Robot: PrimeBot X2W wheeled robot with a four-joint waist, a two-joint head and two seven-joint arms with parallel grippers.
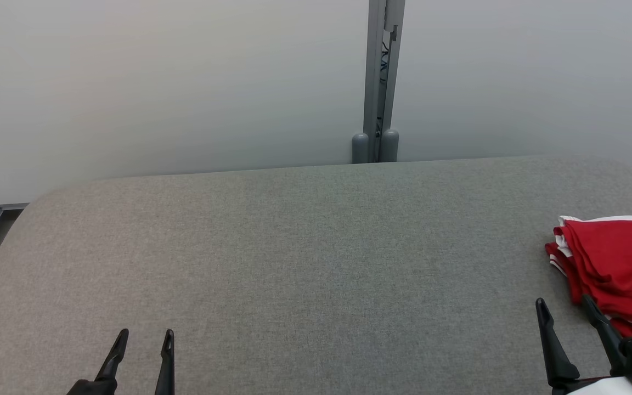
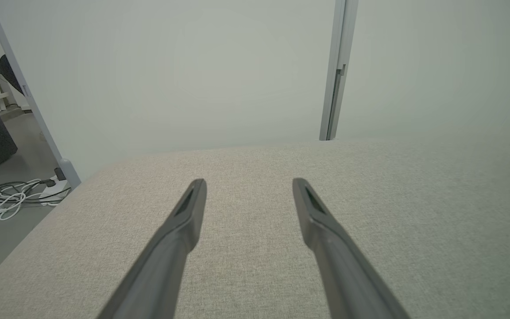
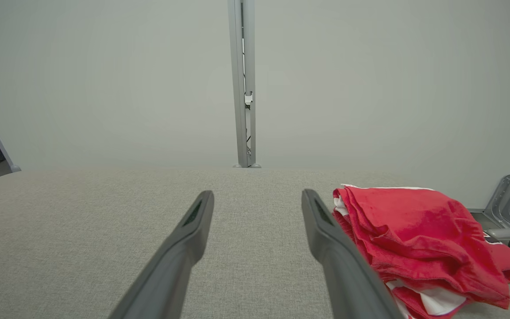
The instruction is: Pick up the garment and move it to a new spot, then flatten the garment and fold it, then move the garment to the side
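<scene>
My right gripper (image 1: 564, 303) is spread wide and holds nothing. Its outer finger is just beside the folded red-and-white garment (image 1: 618, 258), which lies at the right edge of the grey table (image 1: 305, 247). My left gripper (image 1: 146, 333) is equally wide and empty, low over the tabletop, well apart from the garment.

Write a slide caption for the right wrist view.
Open right gripper poised beside a folded red-and-white garment lying toward the right side of the grey fabric-covered table.
</scene>
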